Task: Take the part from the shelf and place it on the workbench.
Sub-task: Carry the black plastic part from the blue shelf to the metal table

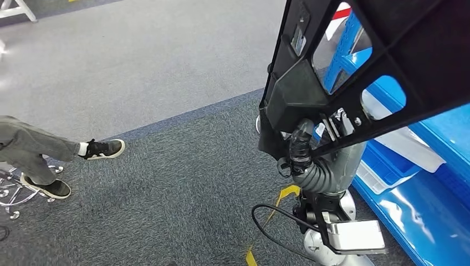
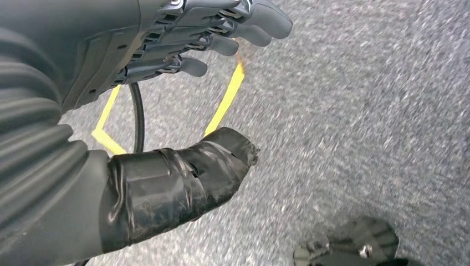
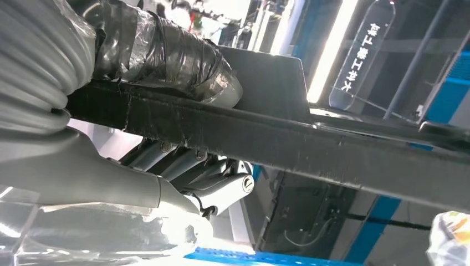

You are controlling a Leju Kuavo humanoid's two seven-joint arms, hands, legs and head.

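floor (image 1: 166, 183): grey carpet | on it: yellow tape marks (image 1: 288, 193) | black cable (image 1: 266, 221) hanging from the robot's arm | blue shelf (image 1: 438, 183) right of the tape, holding blue and white plastic bins

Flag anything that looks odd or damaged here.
The left hand's thumb is wrapped in wrinkled black tape, frayed at the tip. The right hand, gripping the black part, is taped too.

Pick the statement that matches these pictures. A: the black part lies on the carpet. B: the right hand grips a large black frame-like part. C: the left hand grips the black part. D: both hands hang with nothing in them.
B: the right hand wraps a bar of the black part and holds it up off the carpet, while the left hand hangs above the floor with nothing in it.
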